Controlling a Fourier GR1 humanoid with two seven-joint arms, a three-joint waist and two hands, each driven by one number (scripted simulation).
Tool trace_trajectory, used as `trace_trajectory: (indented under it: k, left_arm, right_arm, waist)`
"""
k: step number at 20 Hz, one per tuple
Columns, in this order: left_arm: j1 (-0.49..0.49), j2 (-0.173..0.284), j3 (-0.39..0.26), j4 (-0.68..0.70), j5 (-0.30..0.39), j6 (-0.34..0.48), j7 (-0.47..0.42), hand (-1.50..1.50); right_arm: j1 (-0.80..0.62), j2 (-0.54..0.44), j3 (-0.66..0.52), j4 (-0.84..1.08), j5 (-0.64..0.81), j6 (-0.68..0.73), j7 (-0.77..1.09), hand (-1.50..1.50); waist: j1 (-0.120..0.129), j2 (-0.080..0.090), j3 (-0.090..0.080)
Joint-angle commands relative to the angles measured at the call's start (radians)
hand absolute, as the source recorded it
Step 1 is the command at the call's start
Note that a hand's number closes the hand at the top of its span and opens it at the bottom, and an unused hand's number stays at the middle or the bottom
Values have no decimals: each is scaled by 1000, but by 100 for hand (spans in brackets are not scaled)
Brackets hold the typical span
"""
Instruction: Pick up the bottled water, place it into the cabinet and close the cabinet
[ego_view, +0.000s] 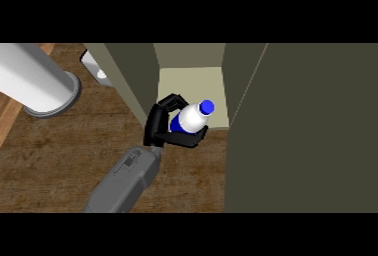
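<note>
Clearly the left hand (164, 125) has its fingers (188, 140) curled round the bottle (190, 118), cap tilted beyond them toward the open cabinet (190, 82), ready to shelve it.

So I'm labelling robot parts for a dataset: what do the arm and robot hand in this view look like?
One arm shows: a smooth grey forearm, boxy and widening toward the lower edge, with a small dark slotted marking near the wrist. It ends in a glossy black robot hand with jointed fingers. No cables or sleeves are visible.
</note>
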Motion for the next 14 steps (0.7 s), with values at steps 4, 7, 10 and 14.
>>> trace_trajectory:
  k: [4, 7, 10, 14]
  left_arm:
    - [-221, 0, -41, 119, 107, 139, 100, 150]
    - [-281, 0, 18, 194, 138, 94, 119, 150]
    - [-321, 0, 18, 280, 174, 120, 87, 150]
    - [-378, 0, 56, 388, 157, 218, 78, 150]
  right_arm:
    - [8, -3, -41, -66, -95, 27, 3, -150]
    - [-13, -4, -76, -83, -133, 20, 57, -150]
    - [-14, 1, -87, -36, -136, 48, -3, -150]
    - [-5, 19, -47, -41, -91, 49, 0, -150]
  waist:
    - [-17, 8, 0]
    - [-4, 10, 0]
    - [-23, 14, 0]
    - [-20, 14, 0]
